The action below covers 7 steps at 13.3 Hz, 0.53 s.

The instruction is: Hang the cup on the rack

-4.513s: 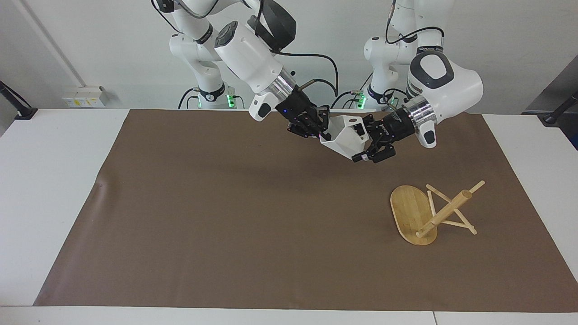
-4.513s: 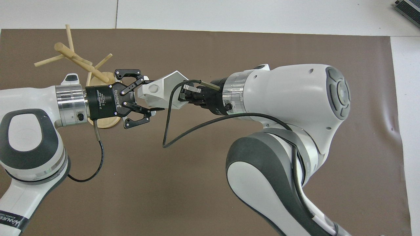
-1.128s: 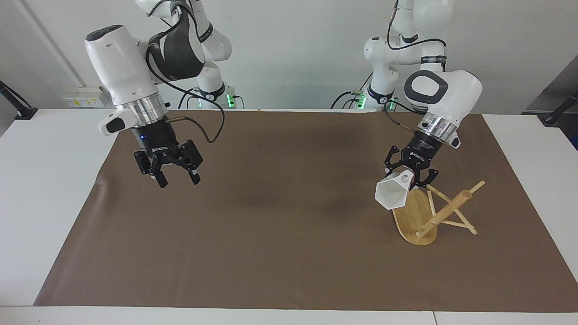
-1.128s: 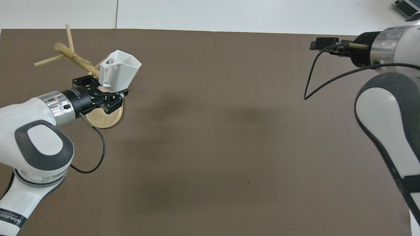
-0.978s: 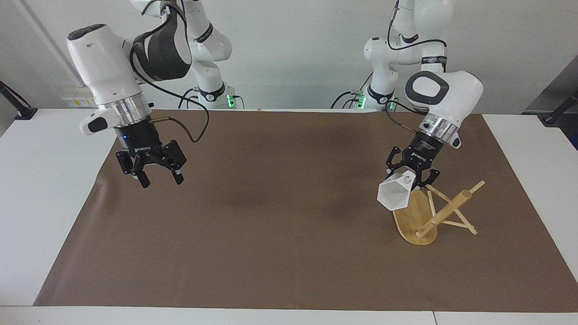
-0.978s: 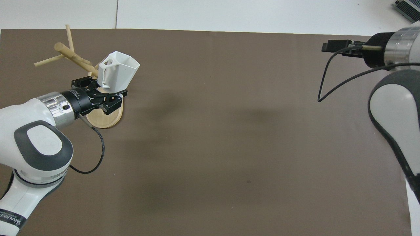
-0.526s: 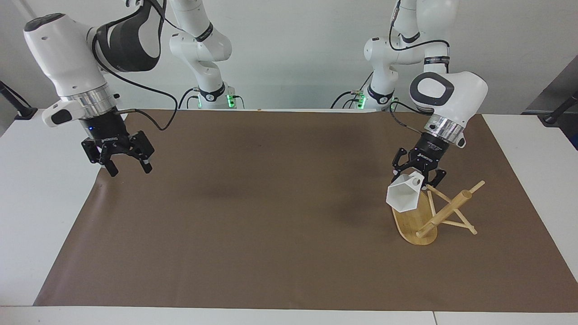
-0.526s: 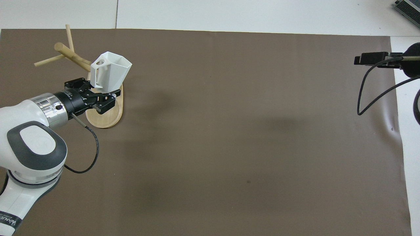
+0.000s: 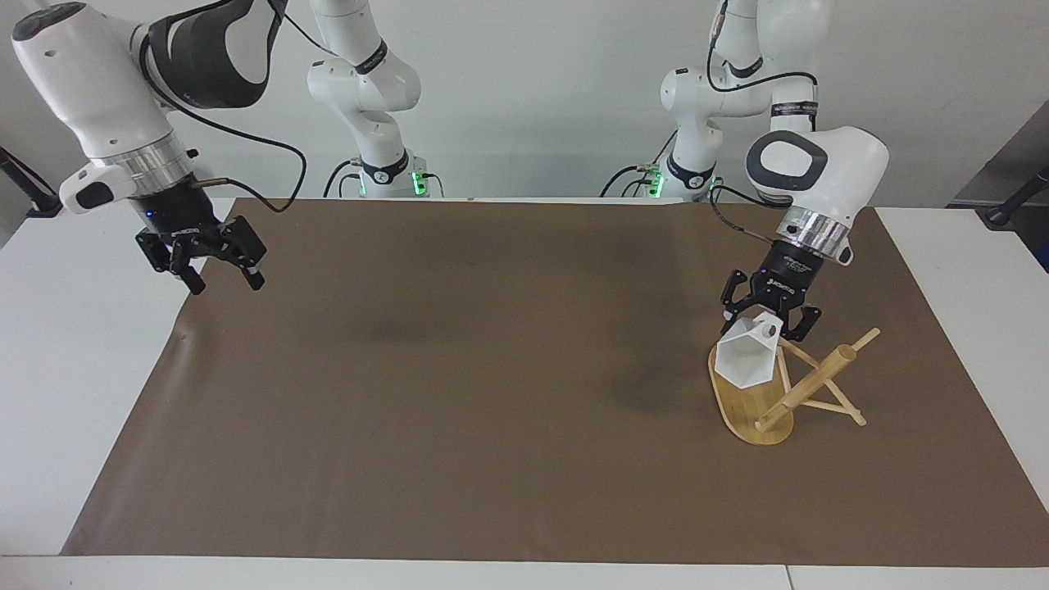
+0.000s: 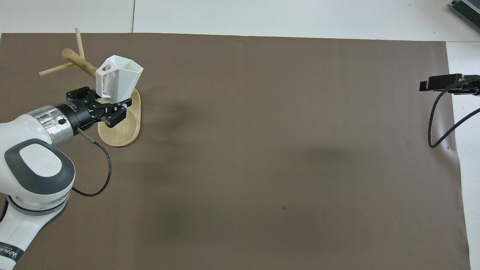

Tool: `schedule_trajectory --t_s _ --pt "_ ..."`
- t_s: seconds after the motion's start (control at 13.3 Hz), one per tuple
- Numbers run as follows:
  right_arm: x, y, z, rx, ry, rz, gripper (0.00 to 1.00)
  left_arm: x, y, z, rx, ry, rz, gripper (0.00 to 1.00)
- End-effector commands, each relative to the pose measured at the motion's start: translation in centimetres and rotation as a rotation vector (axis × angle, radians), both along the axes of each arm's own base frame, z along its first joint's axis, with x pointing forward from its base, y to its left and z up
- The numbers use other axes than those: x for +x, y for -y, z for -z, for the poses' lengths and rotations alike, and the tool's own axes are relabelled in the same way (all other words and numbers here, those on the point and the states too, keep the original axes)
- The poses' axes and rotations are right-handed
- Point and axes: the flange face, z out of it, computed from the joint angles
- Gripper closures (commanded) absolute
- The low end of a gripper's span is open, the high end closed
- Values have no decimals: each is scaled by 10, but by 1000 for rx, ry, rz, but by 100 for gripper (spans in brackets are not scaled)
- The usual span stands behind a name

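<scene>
The left gripper (image 9: 770, 321) had its fingers closed on the base end of the cup (image 9: 744, 360), carrying it tilted in the air over the oval base of the rack (image 9: 742, 400), which stood toward the left arm's end of the worktop (image 9: 49, 344). The cup's body hung just beside the pegs, its handle close to one of them, but no peg appeared to pass through the handle. By that reading the carry to the rack was done, and what remained was threading the handle onto a peg and letting go. The right gripper (image 9: 215, 264) waited with its fingers spread and empty above the brown mat (image 9: 459, 393) at the right arm's end.
</scene>
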Motion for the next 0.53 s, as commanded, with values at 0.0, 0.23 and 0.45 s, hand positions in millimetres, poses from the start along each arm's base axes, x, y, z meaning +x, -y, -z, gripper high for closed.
schedule_trajectory --t_s 0.0,0.23,0.45 --pt "-7 3 -3 -91 -37 -28 0 -2 -10 -7 5 9 -43 100" --pt "-11 3 0 -85 -78 -29 0 -2 -11 -6 11 14 -53 100" --pt "-17 1 1 -78 -125 -35 0 -1 -12 -3 19 17 -62 100"
